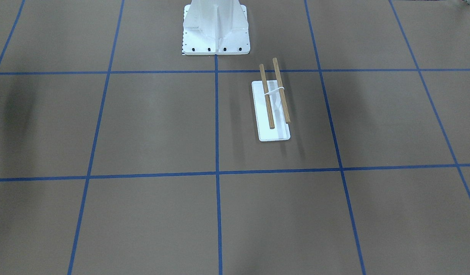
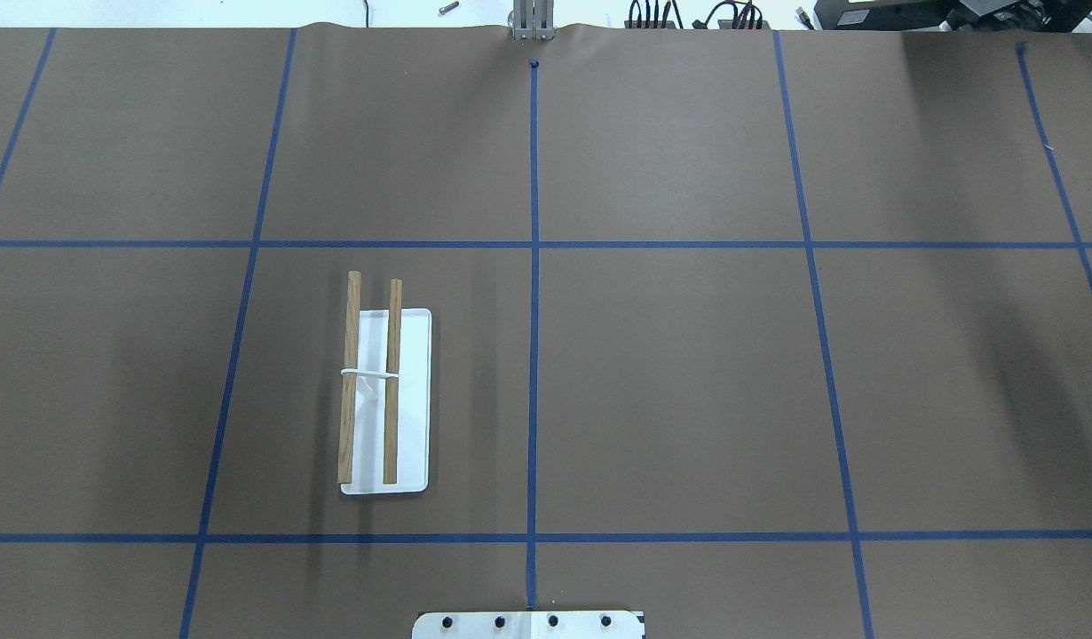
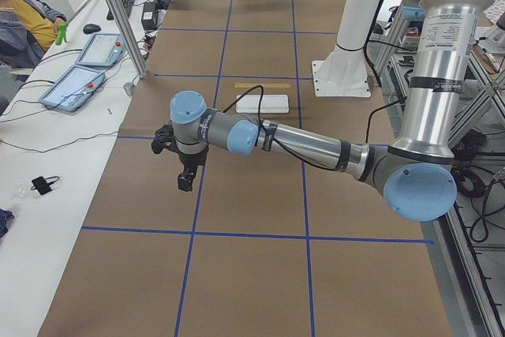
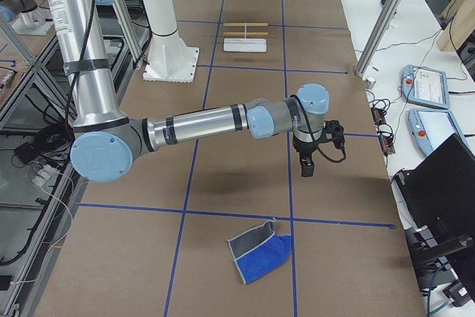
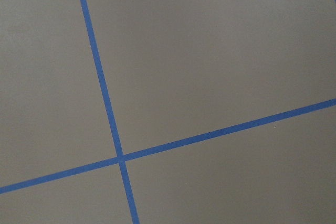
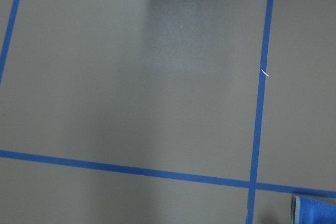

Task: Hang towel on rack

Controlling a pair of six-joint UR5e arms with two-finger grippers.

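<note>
Blue towel [image 4: 261, 257] lies rumpled on counter [image 4: 356, 206], one flap folded grey-side up, well apart from rack [image 4: 245, 38], off to the robot's right of it. Right jaws hang above counter between rack and towel; left jaws hang on rack's opposite side, far from towel. Whether either pair is parted is unclear. Likely right arm's pick, reaching away from rack.

Left arm [image 3: 308, 144] and right arm [image 4: 197, 122] stretch outward; left tool [image 3: 185, 182], right tool [image 4: 306, 168] point down, jaws unclear.
</note>
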